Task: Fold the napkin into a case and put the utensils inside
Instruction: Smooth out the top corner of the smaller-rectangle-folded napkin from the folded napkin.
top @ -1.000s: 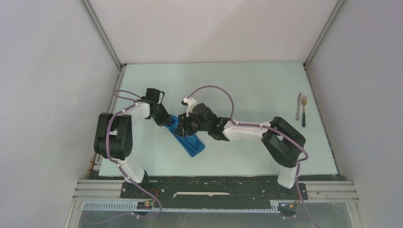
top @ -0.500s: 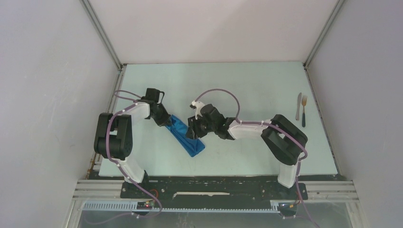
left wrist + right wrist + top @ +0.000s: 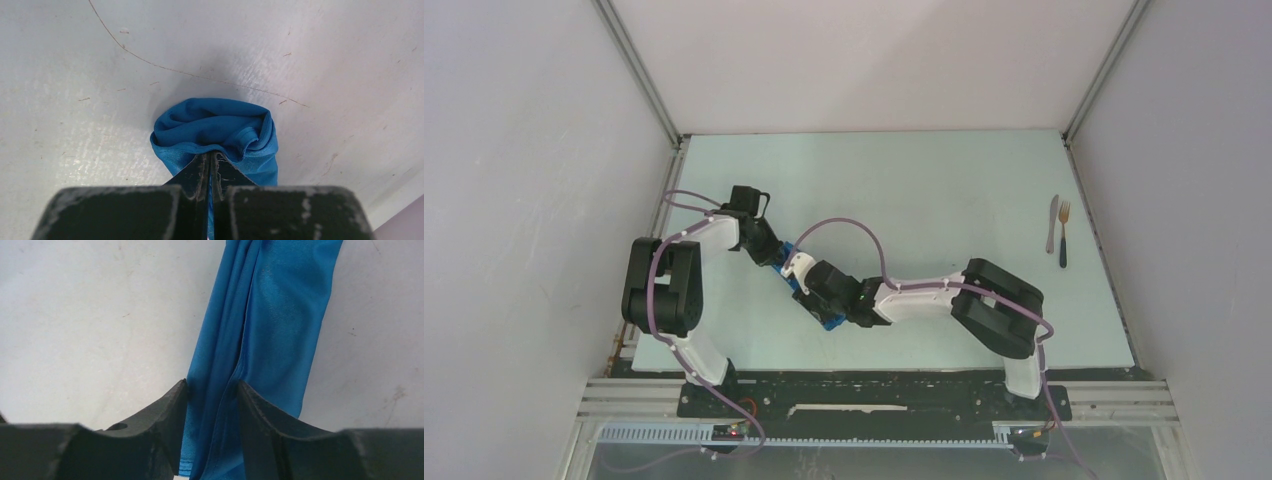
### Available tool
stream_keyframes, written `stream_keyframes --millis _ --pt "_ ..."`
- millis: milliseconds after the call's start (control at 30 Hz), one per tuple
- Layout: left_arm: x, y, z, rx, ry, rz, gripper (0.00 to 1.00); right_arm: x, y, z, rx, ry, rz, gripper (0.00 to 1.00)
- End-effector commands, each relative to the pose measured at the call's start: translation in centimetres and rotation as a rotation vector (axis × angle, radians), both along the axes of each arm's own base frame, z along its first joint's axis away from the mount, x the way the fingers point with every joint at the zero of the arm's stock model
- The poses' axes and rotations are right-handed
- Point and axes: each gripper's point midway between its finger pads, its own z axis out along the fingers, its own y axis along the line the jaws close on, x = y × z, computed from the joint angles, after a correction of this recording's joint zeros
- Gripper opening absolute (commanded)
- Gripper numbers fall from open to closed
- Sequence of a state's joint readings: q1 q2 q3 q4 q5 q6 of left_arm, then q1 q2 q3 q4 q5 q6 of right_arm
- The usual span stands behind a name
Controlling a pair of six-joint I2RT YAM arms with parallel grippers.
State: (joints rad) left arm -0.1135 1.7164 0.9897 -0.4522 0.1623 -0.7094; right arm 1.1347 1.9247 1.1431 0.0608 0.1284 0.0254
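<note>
Left gripper [image 3: 210, 156]: pinched shut on bright blue soft cloth napkin [image 3: 215, 122]
Right gripper [image 3: 211, 386]: half apart, straddling its fold

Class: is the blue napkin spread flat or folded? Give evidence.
Folded: the napkin forms a narrow layered strip, bunched where the left pincer grips.

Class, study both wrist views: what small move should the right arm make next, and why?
Probably close the right gripper on the napkin fold lying between its parted jaws. The left gripper already pinches one end, so both would then hold the cloth.
</note>
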Motion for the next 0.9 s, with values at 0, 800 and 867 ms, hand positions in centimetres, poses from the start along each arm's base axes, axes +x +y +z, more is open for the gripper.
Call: stream_keyframes --millis 0,800,867 --pt "-0.8 0.5 -0.5 0.014 0.020 0.010 0.03 1.3 0.0 0.8 -0.073 -0.115 -0.008 0.47" --pt "-0.6 0.4 -0.3 0.016 0.014 0.006 0.03 1.5 0.1 3.8 0.042 -0.048 -0.013 0.46" --pt "-0.6 0.5 -0.4 0.017 0.016 0.006 0.04 1.5 0.2 3.6 0.039 -0.053 -0.018 0.45"
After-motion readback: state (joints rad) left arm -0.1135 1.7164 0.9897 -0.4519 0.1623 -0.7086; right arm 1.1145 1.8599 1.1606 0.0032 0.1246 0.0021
